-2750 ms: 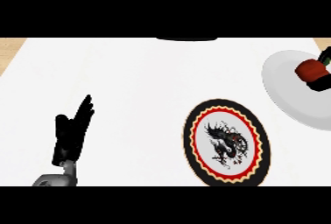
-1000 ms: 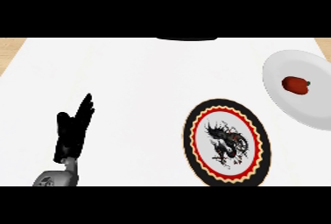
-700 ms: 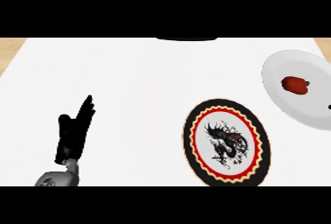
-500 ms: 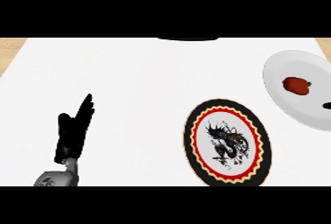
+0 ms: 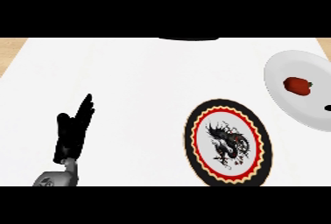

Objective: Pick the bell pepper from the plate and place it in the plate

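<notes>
A red bell pepper (image 5: 298, 85) lies on a plain white plate (image 5: 282, 72) at the right edge of the counter. Left of it and nearer to me sits a plate with a black dragon, a red and yellow ring and a black rim (image 5: 198, 162); nothing lies on it. My left hand (image 5: 71, 131) stands open at the lower left, far from both plates. Of my right hand (image 5: 327, 106) only a small black tip shows at the right edge, over the white plate and just below the pepper, not touching it.
The white counter (image 5: 142, 78) stretches between my left hand and the plates. A dark object (image 5: 188, 38) shows at the far edge in the middle. Wooden floor shows at the far left corner (image 5: 12, 49).
My right hand, which covered the pepper on the white plate 2.8 s ago, has drawn back to the right edge, leaving the pepper on that plate. The left hand has hardly moved.
</notes>
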Available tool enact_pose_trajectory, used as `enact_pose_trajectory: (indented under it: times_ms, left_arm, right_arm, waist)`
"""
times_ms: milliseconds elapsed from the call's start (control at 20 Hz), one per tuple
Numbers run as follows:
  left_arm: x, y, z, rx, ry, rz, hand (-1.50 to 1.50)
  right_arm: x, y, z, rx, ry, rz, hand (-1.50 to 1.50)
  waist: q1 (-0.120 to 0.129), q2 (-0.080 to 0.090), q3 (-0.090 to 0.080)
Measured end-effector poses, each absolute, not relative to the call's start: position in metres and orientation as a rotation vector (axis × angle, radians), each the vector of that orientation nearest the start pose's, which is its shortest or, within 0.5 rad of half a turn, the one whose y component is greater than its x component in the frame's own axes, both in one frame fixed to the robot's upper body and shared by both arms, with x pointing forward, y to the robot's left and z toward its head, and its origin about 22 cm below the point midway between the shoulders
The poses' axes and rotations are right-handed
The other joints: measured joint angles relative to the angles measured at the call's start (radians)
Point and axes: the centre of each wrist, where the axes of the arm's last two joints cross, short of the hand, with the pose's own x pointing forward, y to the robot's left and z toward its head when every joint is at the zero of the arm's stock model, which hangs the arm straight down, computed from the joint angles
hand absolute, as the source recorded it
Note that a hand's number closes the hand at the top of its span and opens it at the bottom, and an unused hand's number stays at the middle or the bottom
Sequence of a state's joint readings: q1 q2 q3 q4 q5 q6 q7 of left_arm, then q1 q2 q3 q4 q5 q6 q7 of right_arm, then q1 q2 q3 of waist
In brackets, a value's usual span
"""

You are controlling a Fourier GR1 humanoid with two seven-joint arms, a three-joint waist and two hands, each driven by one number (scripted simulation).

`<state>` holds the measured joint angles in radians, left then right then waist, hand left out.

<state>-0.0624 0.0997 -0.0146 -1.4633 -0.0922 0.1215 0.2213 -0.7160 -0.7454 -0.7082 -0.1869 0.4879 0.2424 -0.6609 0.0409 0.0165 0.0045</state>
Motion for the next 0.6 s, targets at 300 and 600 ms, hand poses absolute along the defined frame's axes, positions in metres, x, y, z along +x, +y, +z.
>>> enact_pose_trajectory:
  times_ms: [300,600]
  left_arm:
    - [0.253,0.241,-0.012,0.219,-1.306,-0.057,0.00]
    - [0.256,0.235,-0.006,0.215,-1.307,-0.057,0.00]
  right_arm:
    - [0.300,-0.519,0.044,-0.561,-1.573,0.162,-1.50]
    - [0.281,-0.537,0.047,-0.608,-1.559,0.144,-1.50]
  waist:
    - [0.000,0.001,0.001]
    - [0.002,0.002,0.002]
